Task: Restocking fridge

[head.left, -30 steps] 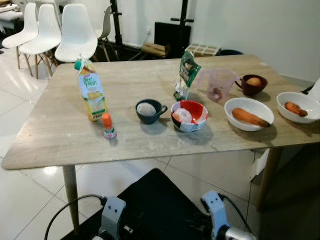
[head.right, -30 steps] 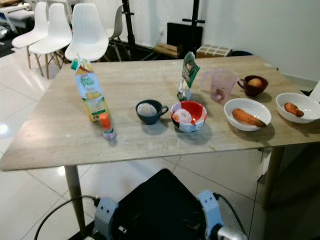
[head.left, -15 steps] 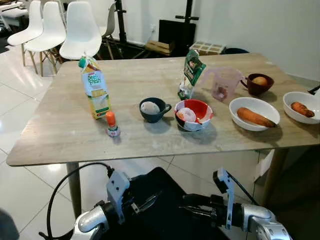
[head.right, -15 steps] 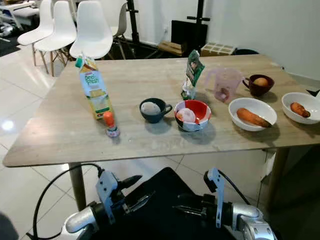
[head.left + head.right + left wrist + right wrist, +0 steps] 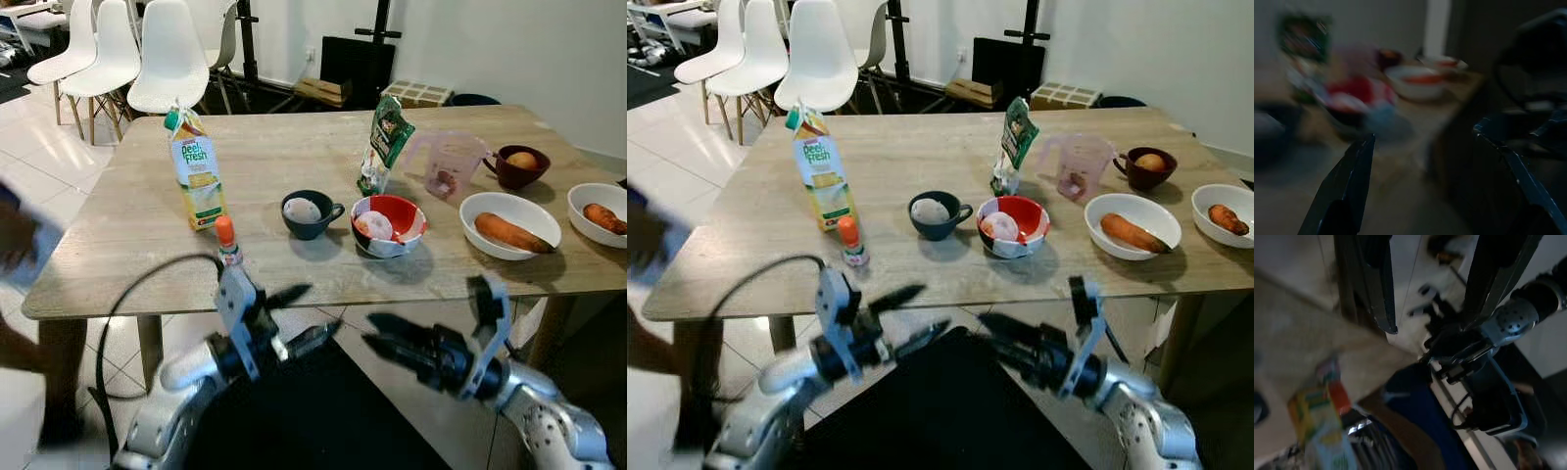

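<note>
On the wooden table (image 5: pixel 127 250) stand a yellow-green juice carton (image 5: pixel 197 181), a small orange-capped bottle (image 5: pixel 227 242), a dark cup (image 5: pixel 307 212), a red bowl (image 5: pixel 388 223), a green pouch (image 5: pixel 385 144) and a pink jug (image 5: pixel 451 168). A white bowl (image 5: pixel 509 223) holds a carrot. My left gripper (image 5: pixel 312 313) is raised below the table's near edge, open and holding nothing. My right gripper (image 5: pixel 369 330) faces it from the right, also open and holding nothing. The left wrist view is blurred, with the fingers (image 5: pixel 1359 166) spread toward the bowls.
A dark red bowl (image 5: pixel 519 165) and a second white bowl (image 5: pixel 600 213) sit at the table's right end. White chairs (image 5: pixel 167 59) stand beyond the far left corner. A person's blurred arm (image 5: pixel 20 245) is at the left edge. A black cable (image 5: pixel 127 313) loops from my left arm.
Both arms have risen from the bottom of the picture to just below the table edge. The camera has shifted a little. A person's blurred arm has come in at the left.
</note>
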Motion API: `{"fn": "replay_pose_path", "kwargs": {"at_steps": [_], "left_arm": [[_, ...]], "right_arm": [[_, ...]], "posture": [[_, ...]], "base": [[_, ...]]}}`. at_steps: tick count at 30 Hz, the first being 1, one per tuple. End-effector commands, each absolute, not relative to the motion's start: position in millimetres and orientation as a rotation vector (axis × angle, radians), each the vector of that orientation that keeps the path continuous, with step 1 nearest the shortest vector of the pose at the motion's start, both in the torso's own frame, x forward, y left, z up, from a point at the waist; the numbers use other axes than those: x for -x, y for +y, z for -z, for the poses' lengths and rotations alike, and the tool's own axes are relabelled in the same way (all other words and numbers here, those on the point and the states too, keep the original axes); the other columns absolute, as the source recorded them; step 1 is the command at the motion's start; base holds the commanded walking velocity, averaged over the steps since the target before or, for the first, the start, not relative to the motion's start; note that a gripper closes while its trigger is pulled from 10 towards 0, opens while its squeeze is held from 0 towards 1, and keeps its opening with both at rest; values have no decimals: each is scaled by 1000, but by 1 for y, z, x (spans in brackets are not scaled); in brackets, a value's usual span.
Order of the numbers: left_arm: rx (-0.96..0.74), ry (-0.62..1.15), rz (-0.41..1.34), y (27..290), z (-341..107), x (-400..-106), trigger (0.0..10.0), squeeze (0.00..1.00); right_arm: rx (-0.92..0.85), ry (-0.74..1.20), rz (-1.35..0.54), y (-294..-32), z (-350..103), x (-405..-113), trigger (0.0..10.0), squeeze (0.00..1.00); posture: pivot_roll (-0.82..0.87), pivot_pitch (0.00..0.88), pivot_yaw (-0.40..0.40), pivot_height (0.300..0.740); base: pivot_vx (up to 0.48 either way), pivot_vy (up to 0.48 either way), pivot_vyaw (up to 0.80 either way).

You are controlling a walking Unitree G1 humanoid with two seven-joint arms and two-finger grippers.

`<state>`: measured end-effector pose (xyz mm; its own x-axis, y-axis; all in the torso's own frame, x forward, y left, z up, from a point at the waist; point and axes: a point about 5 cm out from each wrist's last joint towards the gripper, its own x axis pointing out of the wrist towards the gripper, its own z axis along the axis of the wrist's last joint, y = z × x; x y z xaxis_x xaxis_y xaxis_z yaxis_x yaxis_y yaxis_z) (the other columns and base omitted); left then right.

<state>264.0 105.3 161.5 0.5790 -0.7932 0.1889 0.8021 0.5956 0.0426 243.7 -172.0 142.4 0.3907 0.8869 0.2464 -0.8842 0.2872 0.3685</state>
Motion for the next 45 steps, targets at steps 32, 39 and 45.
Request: {"fn": "replay_pose_path", "kwargs": {"at_steps": [32,39,45], "left_arm": [[-108,-153,-69,223,-196,-349,10000,0],[-118,-114,-63,238,-185,-355,10000,0],[-114,-124,-47,245,-186,-360,10000,0]], "right_arm": [[60,-50,-651,-116,-135,-329,10000,0],[62,-105,-824,-88,-136,-321,10000,0],[94,-106,-829,-80,-126,-319,10000,0]], "posture": [[-130,99,-8,740],[-140,110,-18,740],[-134,128,-28,740]], "base": [[0,0,0],[0,0,0],[0,0,0]]}}
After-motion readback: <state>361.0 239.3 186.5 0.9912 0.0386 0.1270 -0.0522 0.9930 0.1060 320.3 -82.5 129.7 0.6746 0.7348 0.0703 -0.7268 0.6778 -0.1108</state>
